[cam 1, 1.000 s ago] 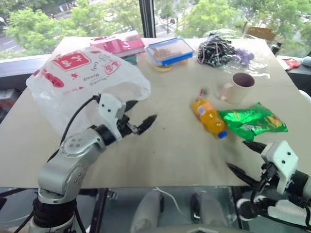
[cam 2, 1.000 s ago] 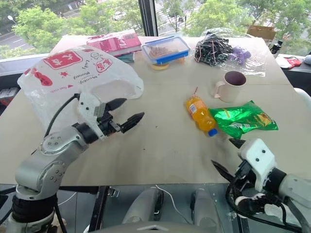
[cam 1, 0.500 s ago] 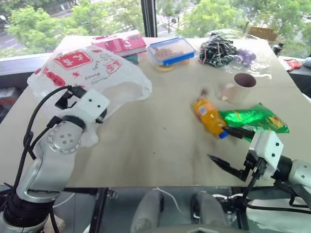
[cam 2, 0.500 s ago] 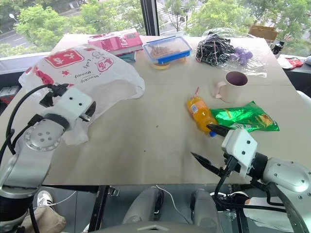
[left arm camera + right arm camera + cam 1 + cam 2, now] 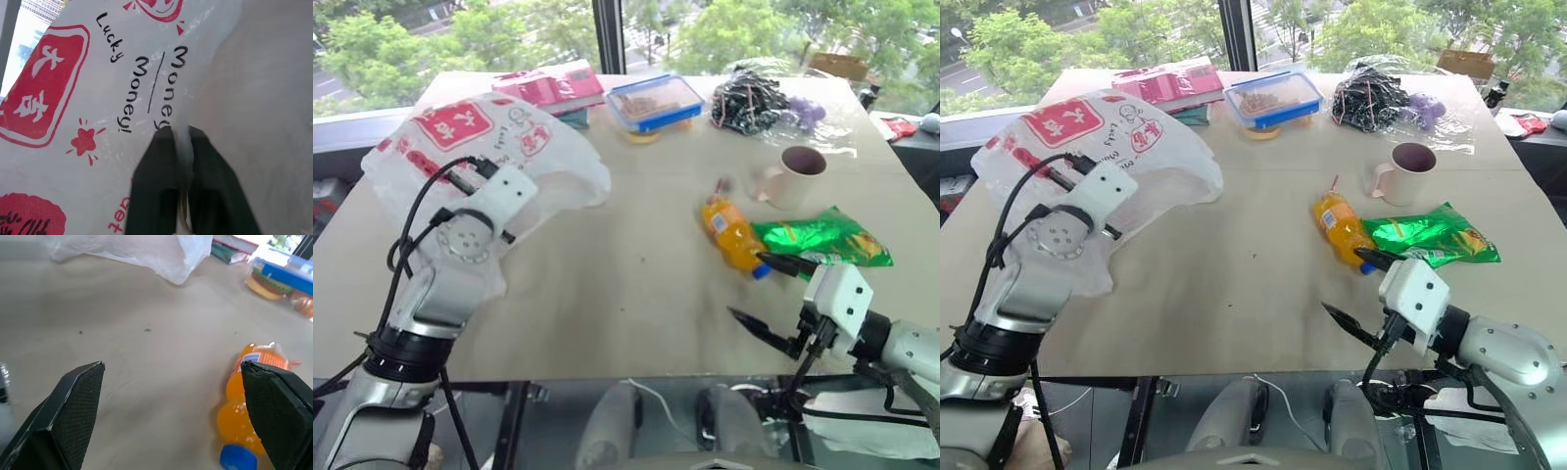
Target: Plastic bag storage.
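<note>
The left gripper [image 5: 178,142], arm reaching forward, pinches a fold of the plastic bag [image 5: 548,157] on the counter's [image 5: 626,284] left side; the right gripper [image 5: 771,294] hovers low, jaws spread, near an orange bottle [image 5: 732,233].

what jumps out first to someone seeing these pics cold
The big white plastic bag with red prints, puffed up at the table's left side, with the left gripper pinched shut on a fold of it. Next, the orange drink bottle lying beside a shiny green snack packet on the right, near the open right gripper.
</note>
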Robot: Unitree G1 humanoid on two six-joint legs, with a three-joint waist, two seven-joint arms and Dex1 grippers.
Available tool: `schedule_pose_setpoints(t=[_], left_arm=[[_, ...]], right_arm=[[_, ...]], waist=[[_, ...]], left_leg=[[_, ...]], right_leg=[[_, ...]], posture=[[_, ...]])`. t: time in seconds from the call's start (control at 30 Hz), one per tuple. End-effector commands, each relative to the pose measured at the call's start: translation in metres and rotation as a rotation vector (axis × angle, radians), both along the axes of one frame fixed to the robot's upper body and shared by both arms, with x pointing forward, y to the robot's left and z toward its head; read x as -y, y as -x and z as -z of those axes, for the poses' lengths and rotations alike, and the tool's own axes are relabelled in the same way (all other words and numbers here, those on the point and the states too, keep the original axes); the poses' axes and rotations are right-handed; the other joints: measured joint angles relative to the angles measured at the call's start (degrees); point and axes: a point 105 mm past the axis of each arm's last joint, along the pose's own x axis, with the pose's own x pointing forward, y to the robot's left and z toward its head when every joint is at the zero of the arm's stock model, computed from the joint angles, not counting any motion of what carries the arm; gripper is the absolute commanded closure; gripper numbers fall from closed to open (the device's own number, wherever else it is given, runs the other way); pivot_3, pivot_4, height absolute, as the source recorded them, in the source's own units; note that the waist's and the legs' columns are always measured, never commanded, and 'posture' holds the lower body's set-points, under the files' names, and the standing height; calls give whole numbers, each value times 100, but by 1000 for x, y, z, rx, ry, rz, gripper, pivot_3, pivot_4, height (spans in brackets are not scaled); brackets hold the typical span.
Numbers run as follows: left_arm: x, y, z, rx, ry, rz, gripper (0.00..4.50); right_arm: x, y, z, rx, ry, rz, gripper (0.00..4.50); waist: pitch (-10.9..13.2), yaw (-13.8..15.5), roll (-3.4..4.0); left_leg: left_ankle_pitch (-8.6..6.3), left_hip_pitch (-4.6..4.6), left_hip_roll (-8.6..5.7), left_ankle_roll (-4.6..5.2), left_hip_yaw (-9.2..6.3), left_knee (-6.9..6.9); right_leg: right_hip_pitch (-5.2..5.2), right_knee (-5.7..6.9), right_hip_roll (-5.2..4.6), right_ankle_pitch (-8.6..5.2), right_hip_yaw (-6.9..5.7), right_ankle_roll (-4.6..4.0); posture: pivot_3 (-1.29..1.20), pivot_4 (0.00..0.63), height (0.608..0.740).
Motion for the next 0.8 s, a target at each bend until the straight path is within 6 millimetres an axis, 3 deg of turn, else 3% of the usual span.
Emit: schedule_pose_setpoints(t=[0.03,0.2,0.33,0.5,0.8], left_arm=[[0,0,-44,125,119,47,4441],[-19,0,-86,208,281,13,4441],[-22,0,-100,216,319,34,4441],[-11,1,-98,198,364,75,4441],[1,0,-94,188,397,98,4441]], right_arm=[[-1,-10,-1,42,28,62,0],[19,-41,19,-30,134,257,0],[30,-59,30,-127,141,361,0],[28,-80,35,-185,130,404,0],[4,-130,43,-310,112,468,0]], waist=[[0,0,0],[-1,-3,-5],[0,-18,-2],[1,-24,-10],[3,-90,-14]], left_leg=[[0,0,0,0,0,1],[0,0,-9,0,2,7],[1,5,-12,0,6,6],[1,6,-12,0,6,10],[1,7,-13,-1,12,17]], right_leg=[[0,0,0,0,0,0],[1,4,-1,1,0,0],[-1,18,1,5,6,-8],[-2,25,2,5,7,-8],[-15,50,7,15,21,-25]], posture=[[0,150,740],[0,150,740],[0,150,740],[0,150,740],[0,150,740]])
